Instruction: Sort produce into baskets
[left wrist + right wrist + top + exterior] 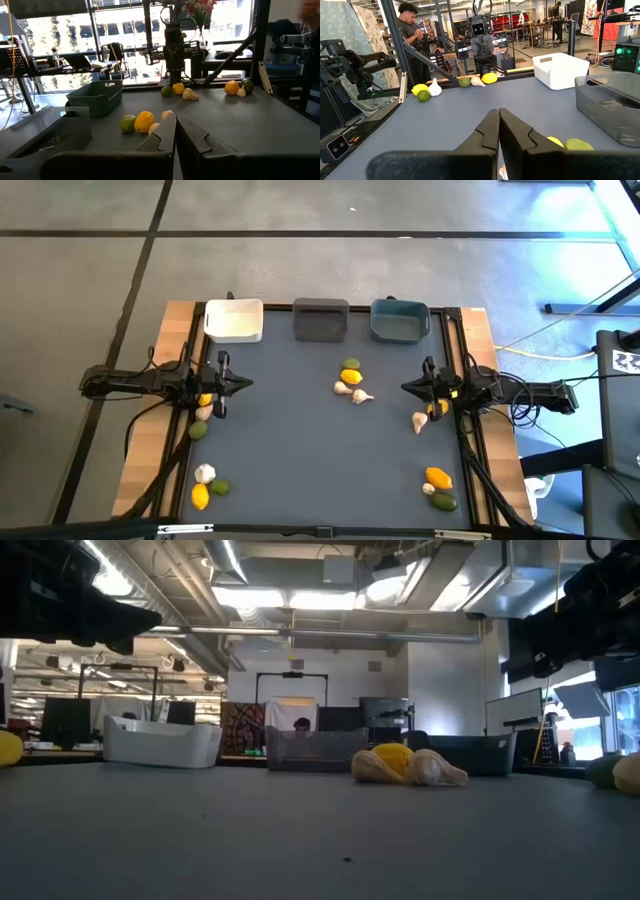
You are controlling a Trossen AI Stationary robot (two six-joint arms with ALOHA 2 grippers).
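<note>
I am holding both arms out over the surface (300, 440), one at each side edge, with nothing picked up yet. My left end effector (240, 384) is pointing inward from the left edge with its fingers pressed together and empty; my right end effector (408, 388) is mirroring it from the right edge, fingers likewise together and empty.

The three baskets are standing in a row along the far edge: the white basket (234, 320) on the left, the dark grey basket (321, 319) in the middle, the teal-blue basket (400, 320) on the right. All three are looking empty from above. The produce is lying in clusters: a lime (350, 364), a lemon (351, 376) and two garlic bulbs (362, 395) near the centre, more pieces beneath each arm, and small groups at the near left (205, 484) and near right (439, 486) corners.

I am judging the sorting as not begun. To start well, I should be spreading the fingers before descending, since they cannot take anything as they stand. The centre cluster is packed tightly, with pieces touching, so I should be approaching an outer piece from straight above, fingers straddling its narrow axis, to avoid nudging neighbours and setting round pieces rolling. One kind should go to each basket.
</note>
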